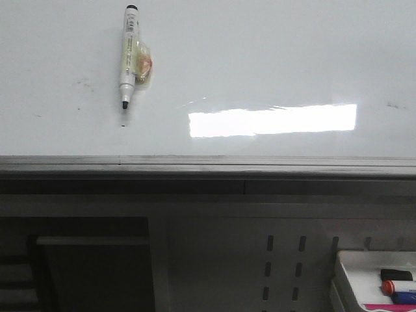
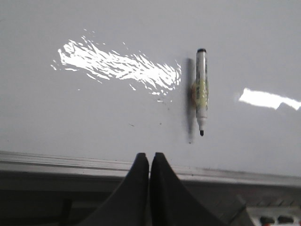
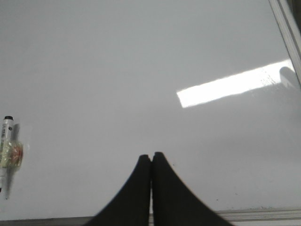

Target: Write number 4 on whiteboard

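The whiteboard [image 1: 273,58] fills the upper half of the front view, glossy white, with a grey rail [image 1: 208,166] along its near edge and a bright rectangular reflection [image 1: 273,120] toward its middle. No number 4 is on it yet; only a few faint dark smudges show on the left and far right, so the writing has not begun.

A marker [image 1: 128,55] lies flat on the board well to the left of that reflection. Its long axis runs almost straight from the far side toward the rail, with the uncapped black tip at the rail end and a yellowish tag wrapped round the barrel.

The left gripper [image 2: 149,157] hangs over the rail with its fingers pressed together and nothing between them; the marker sits just ahead of it and a little to one side. The right gripper [image 3: 151,157] is likewise closed and empty, and its marker [image 3: 8,155] view puts the pen far off at the picture's edge. The left arm looks clearly nearer, so I judge it the one to pick up the pen, after opening and aligning across the barrel.
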Robot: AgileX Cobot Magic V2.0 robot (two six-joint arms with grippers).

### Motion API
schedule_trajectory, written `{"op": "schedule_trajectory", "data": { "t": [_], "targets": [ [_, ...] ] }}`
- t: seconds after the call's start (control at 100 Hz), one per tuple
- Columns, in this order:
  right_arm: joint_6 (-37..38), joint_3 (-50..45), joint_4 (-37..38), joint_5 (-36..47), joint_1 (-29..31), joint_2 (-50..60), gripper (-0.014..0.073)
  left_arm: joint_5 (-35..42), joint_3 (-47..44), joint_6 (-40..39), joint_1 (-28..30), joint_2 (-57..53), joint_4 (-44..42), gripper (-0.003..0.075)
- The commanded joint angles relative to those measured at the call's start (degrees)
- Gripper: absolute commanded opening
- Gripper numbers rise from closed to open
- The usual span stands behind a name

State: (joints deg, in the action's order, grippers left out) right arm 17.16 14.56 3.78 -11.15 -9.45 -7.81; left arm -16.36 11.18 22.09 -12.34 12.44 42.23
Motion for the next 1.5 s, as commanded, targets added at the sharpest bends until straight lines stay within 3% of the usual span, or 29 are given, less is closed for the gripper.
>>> {"op": "schedule_trajectory", "data": {
  "t": [0.0, 0.07, 0.13, 0.22, 0.3, 0.42, 0.5, 0.74, 1.21, 1.33, 1.49],
  "targets": [
    [-1.22, 5.8, 2.63, 1.12, -1.43, -5.55, -0.0043, -0.83, 6.05, -0.31, -0.24, 6.34, -5.53, -0.0015],
    [-3.69, 8.82, 2.63, 0.64, -3.11, -9.21, -0.0038, -2.4, 9.38, -0.31, -0.24, 11.92, -7.19, 0.0057],
    [-5.08, 11.19, 2.63, -0.75, -4.67, -11.78, -0.0001, -3.72, 12.15, -0.31, -0.24, 16.93, -7.28, 0.0198],
    [-5.08, 14.11, 2.63, -1.81, -7.63, -15.56, 0.0134, -4.82, 15.49, -0.31, -0.24, 23.39, -6.63, 0.0427],
    [-5.08, 15.68, 2.63, -1.81, -10.45, -18.52, 0.0293, -5.69, 19.01, 0.06, -0.71, 29.22, -5.39, 0.0505],
    [-5.08, 16.3, 2.63, -1.29, -14.85, -22.1, 0.0405, -5.69, 24.17, 3.0, -4.81, 36.6, -4.8, 0.0442],
    [-5.08, 16.3, 2.63, -1.13, -17.15, -23.83, 0.0406, -4.87, 27.45, 3.87, -8.76, 41.28, -4.8, 0.0398],
    [-5.08, 16.3, 2.63, 0.15, -20.14, -25.6, 0.0406, 4.31, 33.98, 4.04, -19.26, 53.91, -4.8, 0.0395],
    [-5.08, 16.3, 2.63, 1.01, -20.14, -25.45, 0.0406, 9.43, 40.62, 4.04, -21.05, 68.27, -3.58, 0.0379],
    [-5.08, 16.3, 2.63, 1.25, -20.14, -25.45, 0.0406, 9.69, 40.62, 4.04, -21.05, 70.39, -3.58, 0.0278],
    [-5.08, 16.3, 2.63, 1.63, -20.14, -25.45, 0.0406, 9.96, 40.62, 4.04, -20.81, 71.8, -3.68, 0.004]
  ]
}}
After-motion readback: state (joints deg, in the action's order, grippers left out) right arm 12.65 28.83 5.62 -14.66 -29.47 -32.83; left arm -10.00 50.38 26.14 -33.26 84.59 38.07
